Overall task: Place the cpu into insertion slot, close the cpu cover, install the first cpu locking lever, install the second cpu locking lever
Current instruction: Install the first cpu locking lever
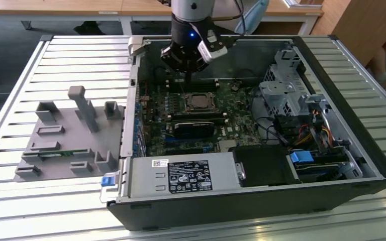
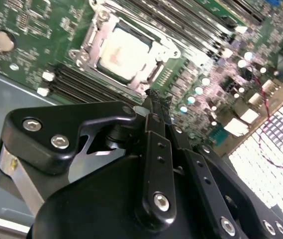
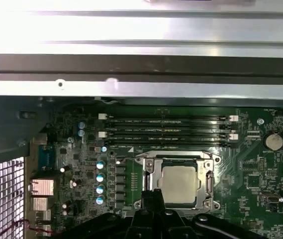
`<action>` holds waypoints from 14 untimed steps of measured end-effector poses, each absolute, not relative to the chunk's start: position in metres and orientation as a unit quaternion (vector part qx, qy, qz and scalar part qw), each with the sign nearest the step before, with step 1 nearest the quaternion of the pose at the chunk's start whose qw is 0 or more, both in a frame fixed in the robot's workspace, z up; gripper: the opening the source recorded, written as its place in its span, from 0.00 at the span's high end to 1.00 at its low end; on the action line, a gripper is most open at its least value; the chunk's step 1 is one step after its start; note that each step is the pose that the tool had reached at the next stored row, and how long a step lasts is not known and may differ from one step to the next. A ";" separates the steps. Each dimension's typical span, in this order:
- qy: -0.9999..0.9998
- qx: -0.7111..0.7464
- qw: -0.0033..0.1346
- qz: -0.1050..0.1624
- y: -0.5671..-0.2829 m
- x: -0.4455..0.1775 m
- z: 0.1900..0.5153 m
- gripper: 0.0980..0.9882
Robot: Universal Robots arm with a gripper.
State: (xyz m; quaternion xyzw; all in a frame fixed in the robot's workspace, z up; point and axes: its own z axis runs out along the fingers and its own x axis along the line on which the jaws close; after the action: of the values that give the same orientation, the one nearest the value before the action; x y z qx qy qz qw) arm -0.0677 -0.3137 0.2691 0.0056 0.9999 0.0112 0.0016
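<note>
The cpu (image 3: 180, 183), a dull silver square, lies in the insertion slot (image 3: 146, 181) on the green board, also seen in the exterior view (image 1: 198, 102). The cpu cover (image 3: 177, 160), a thin silvery frame, lies flat around the chip's face (image 2: 120, 54). Thin metal levers run along the socket's sides; whether they are latched I cannot tell. My gripper (image 2: 156, 97) hangs just above the board beside the socket, near the memory slots. Its black fingers are shut with nothing between them. The exterior view has the gripper (image 1: 189, 83) just behind the socket.
Long black memory slots (image 3: 166, 129) run beside the socket. A black heatsink block (image 1: 194, 128), a labelled power-supply box (image 1: 179, 175) and a drive cage with cables (image 1: 283, 93) crowd the case. A grey fixture plate (image 1: 66, 135) lies on the slatted table at the exterior view's left.
</note>
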 end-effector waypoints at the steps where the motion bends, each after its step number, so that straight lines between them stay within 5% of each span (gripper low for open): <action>1: 1.000 0.006 0.002 0.011 -0.314 -0.071 0.269 0.98; 14: 1.000 0.006 0.005 0.011 -0.314 -0.081 0.268 0.98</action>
State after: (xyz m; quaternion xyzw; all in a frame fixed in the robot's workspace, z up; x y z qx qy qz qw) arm -0.0813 -0.3137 0.2680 0.0056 0.9999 0.0113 0.0053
